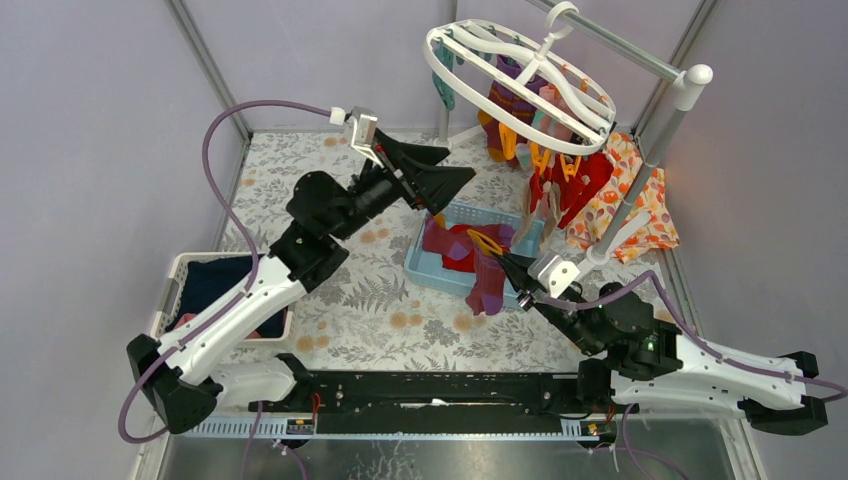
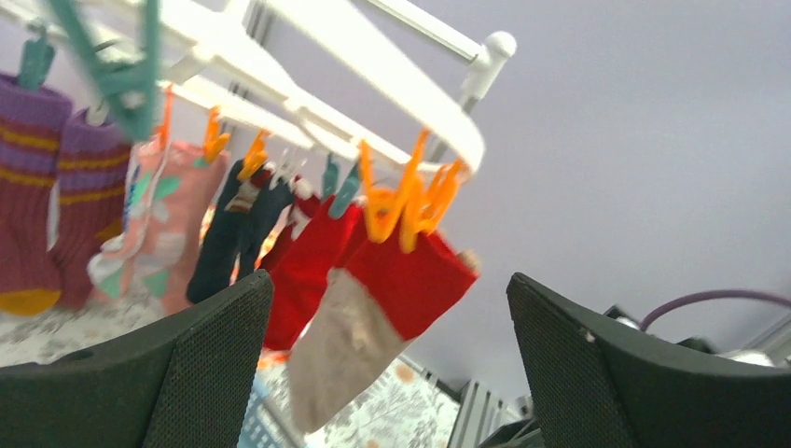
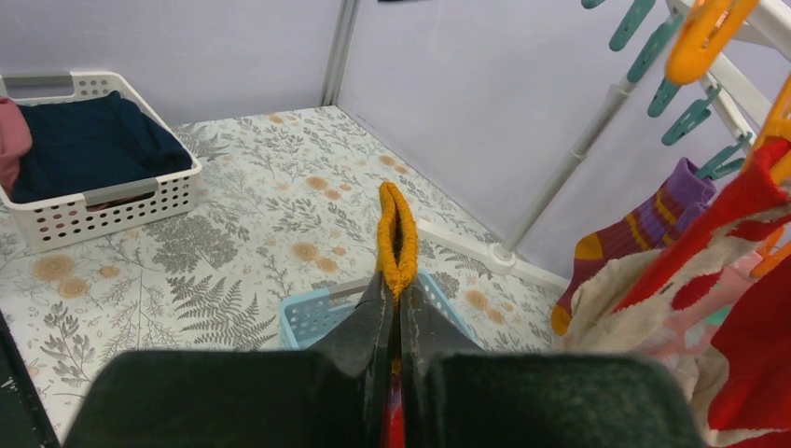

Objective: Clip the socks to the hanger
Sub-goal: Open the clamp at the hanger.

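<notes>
Item: maroon sock with orange cuff [image 1: 487,285], low and near-left of the hanger [image 1: 545,142], cuff edge pinched in the closed right gripper [image 1: 508,262]; left gripper [image 1: 455,163], wide open and empty, left of the hanger; likely risk: thin pinch slips, or toe snags hung socks [image 1: 580,185].

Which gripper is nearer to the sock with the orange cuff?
Right. The right gripper is shut on the orange-cuffed sock over the blue basket. The left gripper is open, apart from it, up by the hanger.
</notes>
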